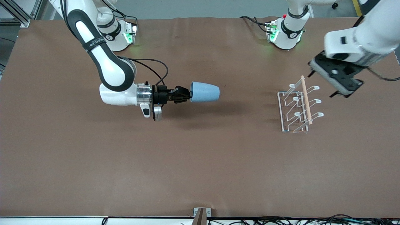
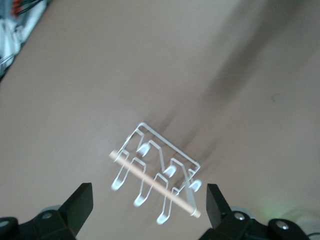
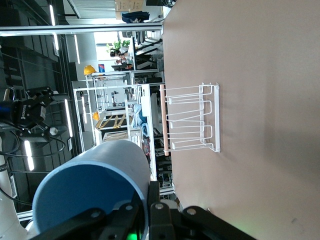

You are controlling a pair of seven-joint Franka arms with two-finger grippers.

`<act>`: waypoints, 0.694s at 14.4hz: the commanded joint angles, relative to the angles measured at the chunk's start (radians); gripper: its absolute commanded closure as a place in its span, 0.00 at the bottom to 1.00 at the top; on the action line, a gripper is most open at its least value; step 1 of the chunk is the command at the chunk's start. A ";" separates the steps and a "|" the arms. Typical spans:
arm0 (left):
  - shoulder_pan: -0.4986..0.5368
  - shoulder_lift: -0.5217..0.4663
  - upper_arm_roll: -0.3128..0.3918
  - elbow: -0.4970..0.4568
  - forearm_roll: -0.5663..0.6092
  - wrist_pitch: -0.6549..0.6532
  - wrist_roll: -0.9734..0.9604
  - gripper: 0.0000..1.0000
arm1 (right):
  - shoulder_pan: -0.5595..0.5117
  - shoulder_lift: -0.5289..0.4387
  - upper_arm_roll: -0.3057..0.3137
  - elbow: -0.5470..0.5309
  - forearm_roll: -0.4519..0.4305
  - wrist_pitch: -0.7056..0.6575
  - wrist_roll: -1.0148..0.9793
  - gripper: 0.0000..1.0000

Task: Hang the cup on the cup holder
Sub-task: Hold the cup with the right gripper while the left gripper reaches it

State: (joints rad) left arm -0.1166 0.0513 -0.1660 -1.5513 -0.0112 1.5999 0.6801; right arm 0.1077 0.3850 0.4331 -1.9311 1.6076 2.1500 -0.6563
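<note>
The light-blue cup (image 1: 204, 92) hangs on its side above the middle of the table, its mouth toward my right gripper (image 1: 188, 93). That gripper is shut on the cup's rim (image 3: 145, 185), one finger inside and one outside (image 3: 155, 192). The cup holder (image 1: 298, 106), a white wire rack with a wooden rod on top, stands on the table toward the left arm's end. It also shows in the right wrist view (image 3: 192, 120), past the cup (image 3: 90, 195). My left gripper (image 1: 321, 85) hovers open beside and above the rack, with nothing between its fingers (image 2: 82, 200); the rack (image 2: 155, 172) lies below them.
Brown cloth covers the table (image 1: 125, 172). Both arm bases (image 1: 120, 34) (image 1: 286, 34) stand along the edge farthest from the front camera, with cables beside them. A small bracket (image 1: 201, 215) sits at the nearest edge.
</note>
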 commanded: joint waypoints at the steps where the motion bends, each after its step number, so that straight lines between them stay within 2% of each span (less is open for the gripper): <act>1: 0.002 0.065 -0.053 0.033 -0.071 -0.005 0.053 0.00 | 0.009 0.020 0.004 0.024 0.029 0.014 -0.019 1.00; 5: 0.000 0.134 -0.139 0.033 -0.139 -0.003 0.202 0.00 | 0.012 0.022 0.004 0.026 0.031 0.014 -0.019 1.00; 10: -0.037 0.186 -0.236 0.030 -0.156 0.060 0.193 0.00 | 0.010 0.022 0.004 0.026 0.029 0.014 -0.019 1.00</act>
State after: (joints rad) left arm -0.1355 0.2114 -0.3783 -1.5447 -0.1531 1.6561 0.8584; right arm 0.1130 0.4002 0.4337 -1.9178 1.6090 2.1562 -0.6565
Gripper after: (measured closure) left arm 0.000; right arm 0.956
